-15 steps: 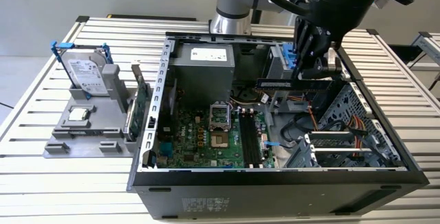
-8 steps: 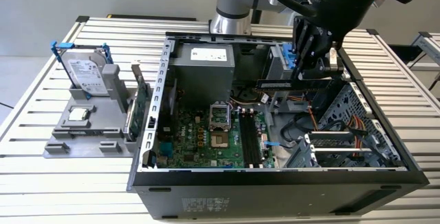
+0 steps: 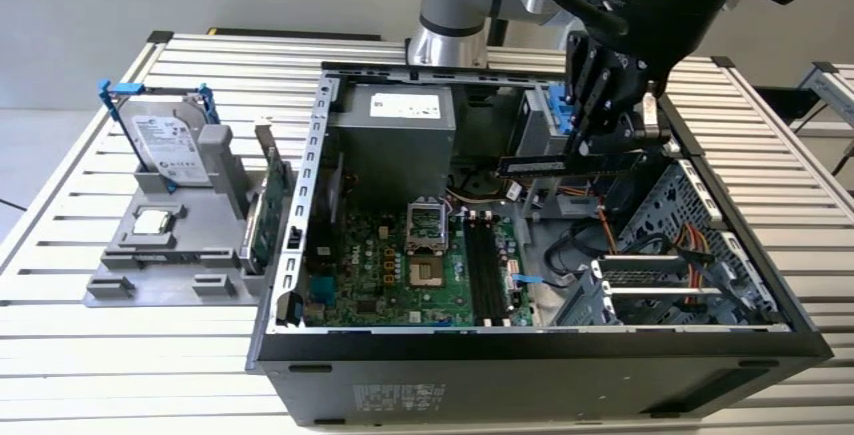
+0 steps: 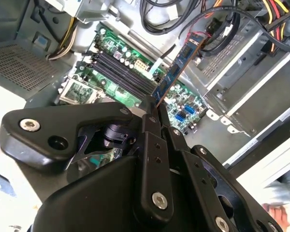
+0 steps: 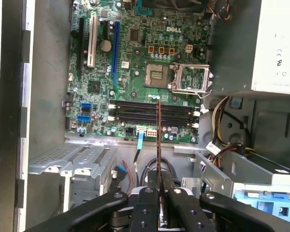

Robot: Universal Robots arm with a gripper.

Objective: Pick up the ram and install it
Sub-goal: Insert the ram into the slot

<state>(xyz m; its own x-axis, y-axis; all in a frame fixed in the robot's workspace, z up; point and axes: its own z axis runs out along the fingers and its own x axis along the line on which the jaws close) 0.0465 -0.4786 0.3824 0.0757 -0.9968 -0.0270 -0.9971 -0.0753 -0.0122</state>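
My gripper [image 3: 614, 153] is shut on the ram [image 3: 547, 166], a thin dark stick held level above the open computer case [image 3: 287, 285] in the exterior view. It hangs over the case's right half, above the cables. In the second wrist view the ram [image 4: 180, 63] sticks out from the gripper [image 4: 153, 108] toward the motherboard. The first wrist view shows the ram [image 5: 158, 135] edge-on, clamped in the gripper [image 5: 159, 189], its far end lying over the black memory slots [image 5: 152, 112]. These memory slots [image 3: 483, 275] run along the green motherboard's right side.
On the exterior view's left, a grey fixture [image 3: 160, 255] holds a silver hard drive [image 3: 171, 145] with blue clips and a green expansion card [image 3: 274, 205]. Inside the case are a grey power supply [image 3: 400, 125], a CPU socket [image 3: 424, 225], loose cables [image 3: 641, 245] and a metal drive cage [image 3: 694, 205].
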